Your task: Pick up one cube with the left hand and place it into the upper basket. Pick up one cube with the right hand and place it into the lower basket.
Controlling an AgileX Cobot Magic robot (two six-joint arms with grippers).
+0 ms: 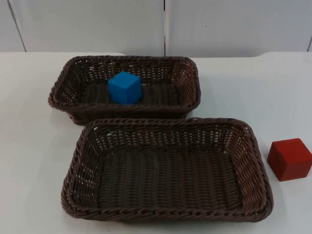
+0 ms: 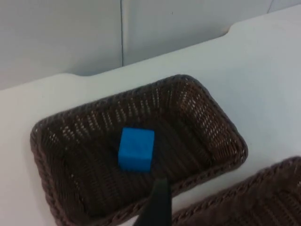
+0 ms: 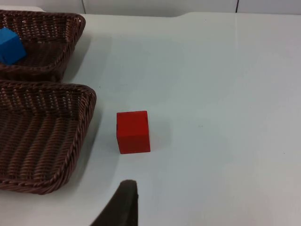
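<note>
no readable text, labels, brands or nos. anywhere

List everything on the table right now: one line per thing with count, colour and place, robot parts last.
Blue cube: one, blue, lying inside the upper brown wicker basket.
Red cube: one, red, on the white table, apart from the lower basket and to the right of it in the top view.
Upper brown wicker basket: one, dark brown, nearer the wall, holding the blue cube.
Lower brown wicker basket: one, dark brown, in front of the upper one, nothing in it.
White table: one, white, under everything.
Grey partition wall: one, grey, behind the table.
Left gripper fingertip: black, above the upper basket.
Right gripper fingertip: black, above the table near the red cube.
</note>
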